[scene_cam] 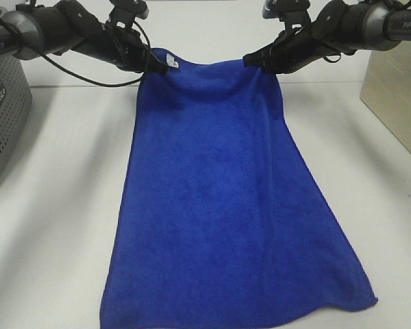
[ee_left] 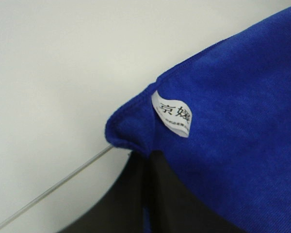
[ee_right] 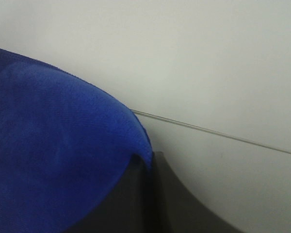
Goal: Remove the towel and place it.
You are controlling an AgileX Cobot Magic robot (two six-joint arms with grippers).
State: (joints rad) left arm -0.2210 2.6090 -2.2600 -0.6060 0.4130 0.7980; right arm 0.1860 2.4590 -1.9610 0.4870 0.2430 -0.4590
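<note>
I read the job as mid-carry: the towel [scene_cam: 226,199] is off whatever it sat on and held up by its two far corners, but not laid down for good. Its near edge lies or drags on the white table [scene_cam: 55,205], and the far part hangs from the arms in a sagging span, wider near me than at the held corners. What remains, as I judge it, is to bring it over the spot where it belongs, lower it flat and let go.

Both arms reach in from the far corners of the high view, roughly level, forearms angled inward and down toward the cloth. My left gripper [scene_cam: 153,65] is clamped on the far-left corner; its wrist view shows blue plush bunched between the dark fingers [ee_left: 116,199], with the small white tag [ee_left: 172,115] just beside the pinch. My right gripper [scene_cam: 255,62] is closed on the far-right corner, the fabric folding over its finger [ee_right: 140,204].

A grey perforated box [scene_cam: 3,116] stands at left, a beige panel [scene_cam: 397,103] at right, both apart from the towel.
</note>
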